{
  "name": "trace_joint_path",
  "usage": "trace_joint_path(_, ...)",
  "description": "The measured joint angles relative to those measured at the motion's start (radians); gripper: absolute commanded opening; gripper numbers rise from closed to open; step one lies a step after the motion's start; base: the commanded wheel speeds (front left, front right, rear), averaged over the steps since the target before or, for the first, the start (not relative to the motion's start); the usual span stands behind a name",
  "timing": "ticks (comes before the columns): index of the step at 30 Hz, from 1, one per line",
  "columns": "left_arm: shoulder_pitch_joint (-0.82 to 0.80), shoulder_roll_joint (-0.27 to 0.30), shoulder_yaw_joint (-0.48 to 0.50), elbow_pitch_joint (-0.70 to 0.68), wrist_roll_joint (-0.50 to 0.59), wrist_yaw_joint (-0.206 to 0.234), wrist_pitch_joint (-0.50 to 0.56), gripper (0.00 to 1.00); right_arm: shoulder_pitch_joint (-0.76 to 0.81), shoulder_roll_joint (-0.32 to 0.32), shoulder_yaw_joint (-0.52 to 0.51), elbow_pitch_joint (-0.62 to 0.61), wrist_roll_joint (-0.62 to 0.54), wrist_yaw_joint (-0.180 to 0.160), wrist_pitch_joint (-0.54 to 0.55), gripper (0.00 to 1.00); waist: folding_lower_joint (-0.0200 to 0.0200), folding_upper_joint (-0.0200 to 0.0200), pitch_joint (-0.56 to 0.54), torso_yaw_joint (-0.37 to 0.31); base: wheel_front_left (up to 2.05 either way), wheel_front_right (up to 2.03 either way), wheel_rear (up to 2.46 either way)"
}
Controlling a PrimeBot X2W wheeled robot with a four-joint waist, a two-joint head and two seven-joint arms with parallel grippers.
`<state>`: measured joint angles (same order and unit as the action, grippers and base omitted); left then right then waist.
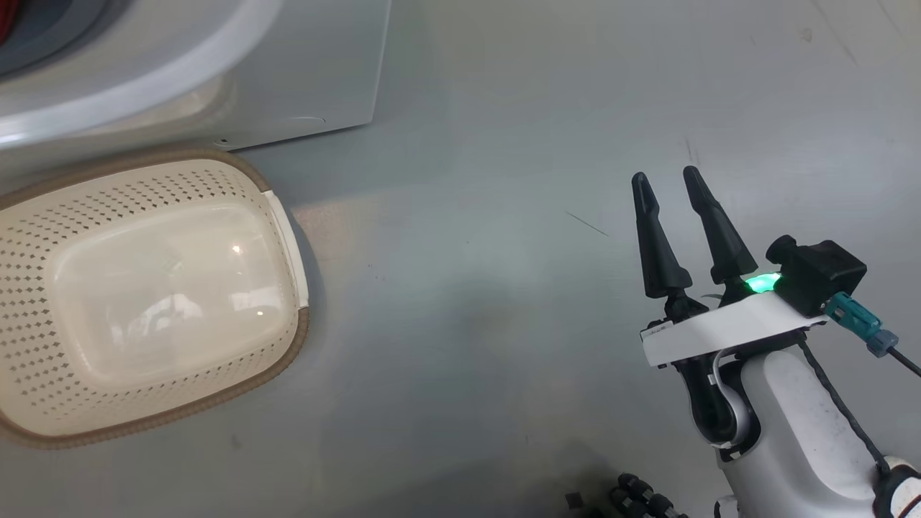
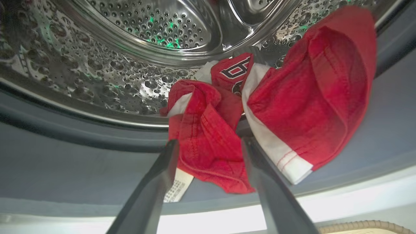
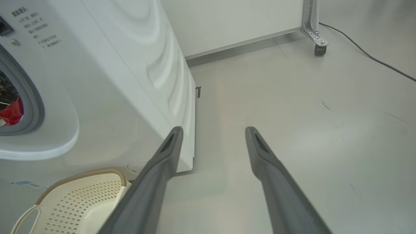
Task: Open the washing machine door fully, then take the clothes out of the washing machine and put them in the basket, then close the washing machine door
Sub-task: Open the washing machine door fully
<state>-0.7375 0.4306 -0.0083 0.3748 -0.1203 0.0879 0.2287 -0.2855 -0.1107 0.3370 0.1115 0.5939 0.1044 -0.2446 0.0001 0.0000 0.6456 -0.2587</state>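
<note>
bright, even, cool light from overhead. the glossy bottom of the basket (image 1: 173, 288) carries broad white glare and small bright specks, and a faint shadow lies on the floor (image 1: 345, 237) beside it. the steel drum (image 2: 156, 29) glints, with green flecks in its holes. the nearest clothes (image 2: 208, 146) look a little soft. the washing machine (image 3: 130, 81) edges bow in the right wrist view.

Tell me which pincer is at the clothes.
The left pincer: its open fingers flank the red clothes at the drum; the right pincer hangs over the floor.
</note>
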Motion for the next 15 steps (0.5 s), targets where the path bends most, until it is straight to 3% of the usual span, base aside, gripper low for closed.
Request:
trace_joint_path(3, -0.041, 0.027, 0.004, 0.022, 0.029, 0.001, 0.015, 1.00, -0.009, 0.001, -0.002, 0.006, 0.000, 0.000, 0.000, 1.00, 0.0000, 0.0000, 0.016, -0.009, 0.00, 0.00, 0.00)
trace_joint_path(15, -0.139, 0.029, -0.028, 0.112, 0.049, 0.001, 0.044, 1.00, -0.031, 0.017, -0.015, 0.015, -0.014, 0.008, -0.003, 1.00, 0.0000, 0.0000, 0.052, -0.030, 0.00, 0.00, 0.00)
